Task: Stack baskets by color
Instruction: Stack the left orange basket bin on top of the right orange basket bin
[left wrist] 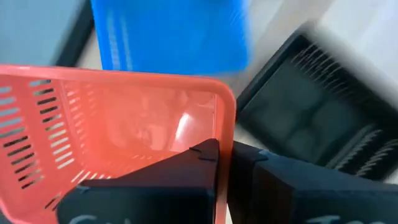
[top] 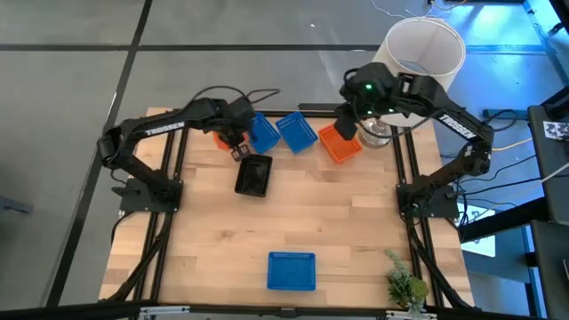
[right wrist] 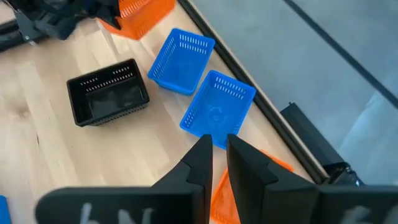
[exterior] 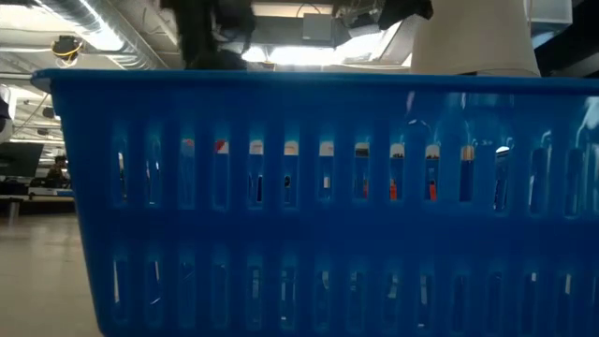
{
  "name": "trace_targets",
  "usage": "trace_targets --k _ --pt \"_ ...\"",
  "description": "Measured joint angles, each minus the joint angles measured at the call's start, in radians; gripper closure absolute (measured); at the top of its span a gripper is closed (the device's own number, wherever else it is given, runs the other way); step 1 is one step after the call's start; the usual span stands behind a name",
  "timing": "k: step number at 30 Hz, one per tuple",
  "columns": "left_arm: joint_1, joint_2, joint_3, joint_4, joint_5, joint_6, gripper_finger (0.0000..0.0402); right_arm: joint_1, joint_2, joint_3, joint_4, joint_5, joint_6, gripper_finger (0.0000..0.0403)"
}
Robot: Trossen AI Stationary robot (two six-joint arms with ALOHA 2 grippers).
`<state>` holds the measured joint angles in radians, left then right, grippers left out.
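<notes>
The left gripper is pinching an orange basket by its thin wall beside the black basket, so it could slip out.

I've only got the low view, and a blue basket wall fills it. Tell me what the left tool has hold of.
Observer: The left tool is shut on the rim of an orange basket. It is near the table's far edge, with a black basket close by.
Operator: Now report the other arm.
Observer: The right tool is over a second orange basket, also near the far edge. That basket sits just right of a blue basket.
</notes>
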<state>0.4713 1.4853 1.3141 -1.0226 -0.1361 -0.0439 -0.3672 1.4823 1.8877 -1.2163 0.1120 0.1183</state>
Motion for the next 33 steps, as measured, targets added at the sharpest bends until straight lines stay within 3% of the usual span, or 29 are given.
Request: trace_targets --k 4,7,11,18,26,33 --pt "-0.067 0.001 0.131 0.055 -0.002 0.029 0.0401 0.0 -0.045 0.0 -0.001 0.0 -0.009 0.0355" --pt "-0.118 0.013 0.183 0.21 0.007 0.036 0.0401 0.0 -0.075 0.0 -0.002 0.0 -0.008 0.0355" --pt "-0.146 0.013 0.192 0.419 0.1 0.032 0.0401 0.0 -0.097 0.001 -0.061 0.0 0.019 0.0355" --pt "-0.16 0.005 0.192 0.522 0.114 0.031 0.0401 -0.003 -0.07 -0.018 -0.248 0.002 0.15 0.0355" --pt "-0.159 -0.03 0.191 0.516 0.094 0.052 0.0401 -0.012 -0.063 -0.297 -0.098 -0.001 0.218 0.0355" --pt "-0.157 -0.108 0.191 0.5 0.058 0.055 0.0401 -0.063 -0.063 -0.579 0.205 -0.008 0.245 0.0355"
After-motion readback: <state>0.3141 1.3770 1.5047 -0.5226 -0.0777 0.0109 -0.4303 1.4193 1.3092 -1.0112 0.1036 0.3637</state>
